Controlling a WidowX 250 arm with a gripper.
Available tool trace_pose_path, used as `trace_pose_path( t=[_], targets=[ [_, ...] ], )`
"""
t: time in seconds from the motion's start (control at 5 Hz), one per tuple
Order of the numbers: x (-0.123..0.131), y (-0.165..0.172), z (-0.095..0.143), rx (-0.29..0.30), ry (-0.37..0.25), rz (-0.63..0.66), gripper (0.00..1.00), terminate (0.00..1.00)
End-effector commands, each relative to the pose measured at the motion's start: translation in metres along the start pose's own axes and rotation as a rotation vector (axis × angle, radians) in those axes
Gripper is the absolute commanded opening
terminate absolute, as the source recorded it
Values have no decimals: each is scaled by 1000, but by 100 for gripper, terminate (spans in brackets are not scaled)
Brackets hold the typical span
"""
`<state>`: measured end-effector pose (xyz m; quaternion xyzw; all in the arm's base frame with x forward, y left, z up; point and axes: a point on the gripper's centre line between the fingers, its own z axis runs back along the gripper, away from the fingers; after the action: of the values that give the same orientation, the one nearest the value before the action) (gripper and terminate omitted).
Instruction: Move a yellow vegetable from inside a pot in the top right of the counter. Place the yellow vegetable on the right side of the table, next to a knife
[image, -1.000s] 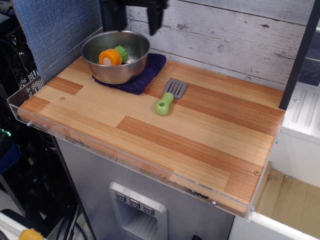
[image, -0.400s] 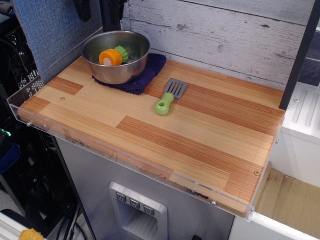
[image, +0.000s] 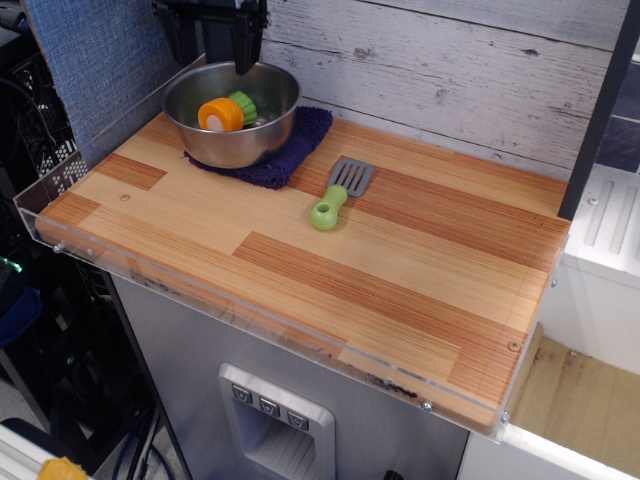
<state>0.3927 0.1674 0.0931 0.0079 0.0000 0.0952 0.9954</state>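
Observation.image shows the hand (image: 214, 45) empty, fingers apart, above the pot (image: 232, 112), where the yellow vegetable (image: 224, 111) lies ungrasped, so lifting and placing it on the table (image: 400, 270) remain.

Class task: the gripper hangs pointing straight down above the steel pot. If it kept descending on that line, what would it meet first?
Probably the yellow vegetable lying in the pot, though from this one view the gripper might instead meet the pot's back rim.
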Motion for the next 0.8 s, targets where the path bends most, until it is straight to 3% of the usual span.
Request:
trace_pose_path(
  t=[0.0,0.6],
  targets=[
    [1,9,25,25,-52,19,100,0],
    [0,1,-3,22,27,16,100,0]
  ],
)
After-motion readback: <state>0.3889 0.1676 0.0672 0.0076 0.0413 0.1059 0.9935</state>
